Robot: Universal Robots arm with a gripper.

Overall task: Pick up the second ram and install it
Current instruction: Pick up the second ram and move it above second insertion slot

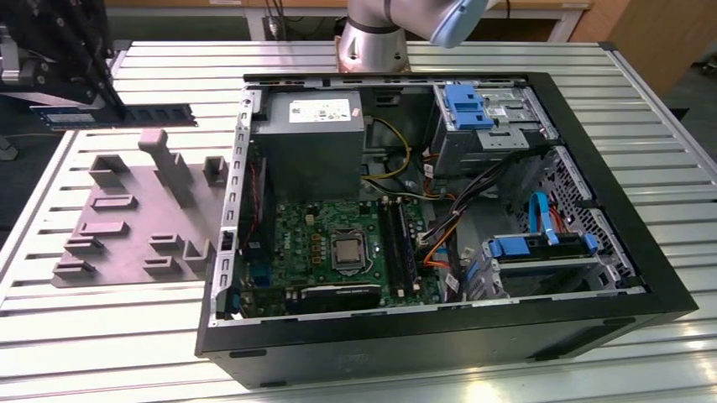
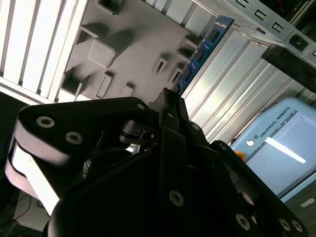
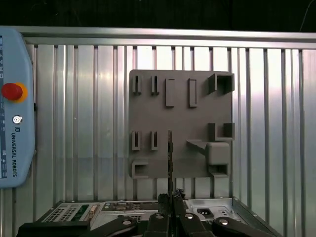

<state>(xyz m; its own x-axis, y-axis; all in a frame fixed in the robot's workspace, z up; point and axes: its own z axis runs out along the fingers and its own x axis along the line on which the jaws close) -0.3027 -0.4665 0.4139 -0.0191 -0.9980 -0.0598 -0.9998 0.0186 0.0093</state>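
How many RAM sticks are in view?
1. The second ram is held in the gripper, near the grey tray at the exterior view's left. Sticks seated in the motherboard may be hidden.

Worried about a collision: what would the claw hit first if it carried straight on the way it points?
Probably the grey tray: the claw, shut on the second ram, points at it, ram edge leading; depth unclear.

At the upper left of the frame the gripper [image 1: 81, 105] clasps the second ram [image 1: 140, 116], held level above the grey tray [image 1: 140, 222]. The open computer case [image 1: 448, 344] takes centre and right.
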